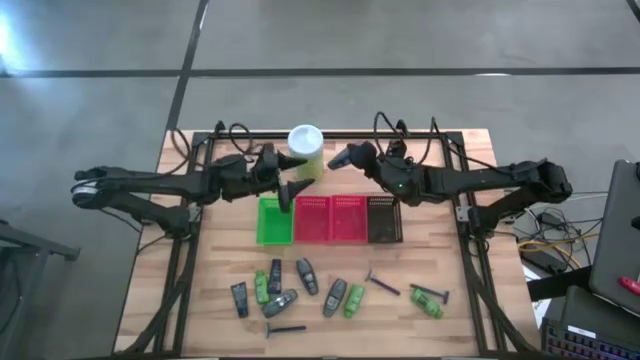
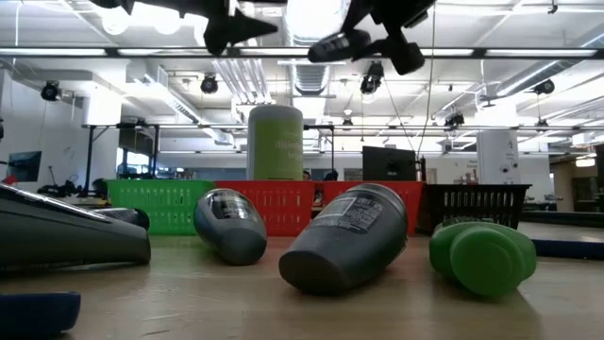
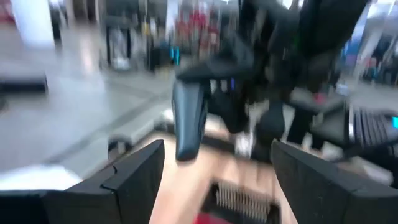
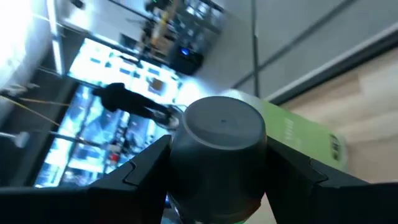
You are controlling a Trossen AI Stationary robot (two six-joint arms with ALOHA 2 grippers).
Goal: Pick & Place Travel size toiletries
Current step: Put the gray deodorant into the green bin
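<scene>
My right gripper (image 1: 352, 158) hovers high over the far end of the basket row, beside the white-and-green canister (image 1: 305, 150), shut on a dark grey tube (image 4: 217, 146). My left gripper (image 1: 290, 186) stands open and holds nothing, at the same height above the green basket (image 1: 273, 222). It faces the right gripper. The other travel size toiletries (image 1: 300, 290) lie flat on the near part of the table: grey tubes, green tubes (image 1: 428, 303) and thin blue razors (image 1: 382, 284). My right gripper pinches the grey tube between its two fingers, one on each side of the tube's body (image 4: 177, 158). The tube lies along the fingers, its round end (image 4: 221, 127) toward the wrist camera. It is lifted clear, roughly level, and juts past the fingertips (image 2: 338, 44) toward the canister.
A green, two red (image 1: 330, 218) and a dark basket (image 1: 384, 220) stand in a row at mid-table. The canister stands upright behind them. A black frame bar runs along the table's far edge. In the low view, a grey tube (image 2: 349, 236) and a green one (image 2: 481, 257) lie close.
</scene>
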